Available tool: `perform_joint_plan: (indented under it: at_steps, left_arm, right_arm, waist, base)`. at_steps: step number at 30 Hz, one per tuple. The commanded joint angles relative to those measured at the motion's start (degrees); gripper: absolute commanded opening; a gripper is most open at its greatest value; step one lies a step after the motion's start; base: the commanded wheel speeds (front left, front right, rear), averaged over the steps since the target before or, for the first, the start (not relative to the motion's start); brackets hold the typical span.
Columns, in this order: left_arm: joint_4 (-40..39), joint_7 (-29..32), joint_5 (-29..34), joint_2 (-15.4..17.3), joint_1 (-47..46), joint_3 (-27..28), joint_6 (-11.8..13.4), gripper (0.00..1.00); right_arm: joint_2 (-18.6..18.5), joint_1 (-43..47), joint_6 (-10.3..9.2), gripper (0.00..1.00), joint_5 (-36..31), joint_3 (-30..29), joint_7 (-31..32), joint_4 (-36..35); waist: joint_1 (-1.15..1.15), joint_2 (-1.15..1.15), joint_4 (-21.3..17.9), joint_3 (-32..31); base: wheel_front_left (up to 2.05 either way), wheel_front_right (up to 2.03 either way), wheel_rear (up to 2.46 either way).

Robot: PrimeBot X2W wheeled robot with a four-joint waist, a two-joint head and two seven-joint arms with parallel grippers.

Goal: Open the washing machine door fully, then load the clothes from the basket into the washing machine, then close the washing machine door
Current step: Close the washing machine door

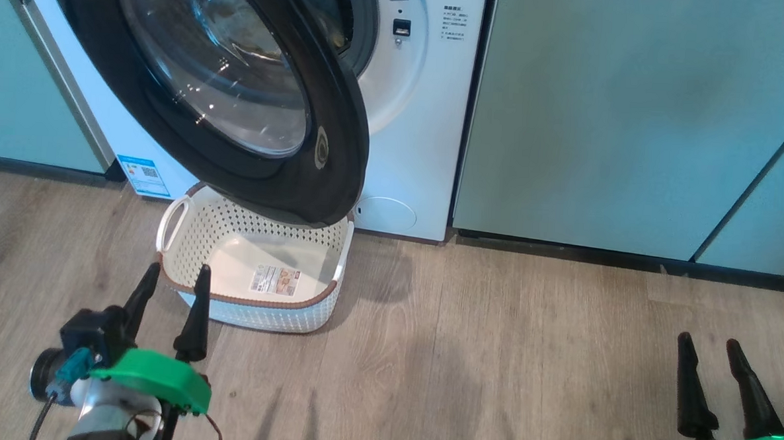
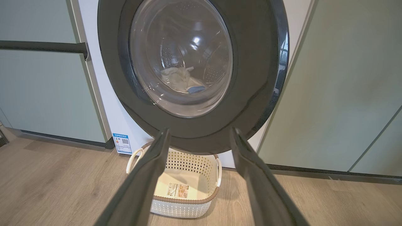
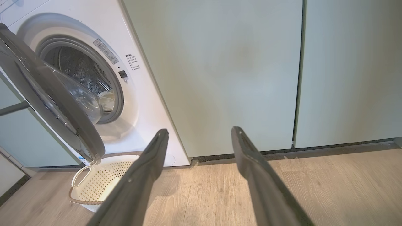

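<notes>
From my head camera, the pale green cabinets [image 1: 601,123] run from twelve to three o'clock, above the wooden floor [image 1: 492,350]. The washing machine [image 1: 421,148] stands at eleven o'clock. The washing machine door [image 1: 340,112] is swung partway out, and its black rim hangs over the far end of the basket [image 1: 265,315], which sits on the floor just in front of the machine, toward eight o'clock from centre.

My left gripper [image 1: 178,270] is at eight o'clock with its fingers spread wide and holding nothing; the tips lie over the basket's near rim, though I cannot tell whether they touch it. My right gripper [image 1: 709,341] is at four o'clock, well apart from the machine, also spread and empty above the floor.

Through the door glass on the left wrist camera I see the clothes [image 2: 177,77] lying in the drum, with the blue piece [image 2: 196,88] at their four o'clock. A label [image 1: 275,280] lies on the basket's bare bottom. A blue QR sticker [image 1: 144,175] sits low on the machine at nine o'clock.
</notes>
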Motion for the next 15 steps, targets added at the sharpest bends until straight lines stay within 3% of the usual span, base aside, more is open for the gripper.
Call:
perform_joint_plan:
  at_steps: [1,7,8,9,10,15]
  left_arm:
    - [-2.21,-0.52,0.72,0.61,-1.60,1.69,-0.05,1.00]
    - [-2.29,-0.52,0.98,0.59,-1.84,1.67,-0.05,1.00]
    - [-2.33,-0.52,1.06,0.59,-1.88,1.68,-0.05,1.00]
    - [-2.36,-0.52,1.12,0.58,-1.91,1.68,-0.05,1.00]
    - [-2.40,-0.52,1.19,0.55,-1.96,1.67,-0.05,1.00]
    - [-2.16,-0.52,1.54,0.18,-2.52,1.47,-0.05,1.00]
  right_arm:
    - [-0.70,-1.02,0.02,1.00,-0.52,0.90,-0.38,-1.92]
    - [-0.38,-1.05,0.02,1.00,-0.32,-0.43,-0.38,-2.24]
    - [-0.24,-1.28,0.02,0.65,0.03,-1.01,-0.38,-2.55]
    - [-0.22,-1.59,0.02,0.39,0.27,-1.56,-0.38,-3.04]
    - [-0.24,-1.95,0.02,0.00,0.57,-2.14,-0.38,-3.52]
    - [-0.57,-5.76,0.02,0.00,1.61,-3.98,-0.38,-8.33]
  waist:
    - [0.00,0.00,-0.02,0.06]
    - [0.00,0.00,0.07,0.33]
    - [0.00,0.00,0.09,0.38]
    - [0.00,0.00,0.12,0.44]
    - [0.00,0.00,0.20,0.49]
    - [0.00,0.00,1.50,0.72]
  base:
    - [0.00,0.00,0.00]
    - [0.00,0.00,0.00]
    - [0.00,0.00,0.00]
    - [0.00,0.00,0.00]
    - [0.00,0.00,0.00]
    - [0.00,0.00,0.00]
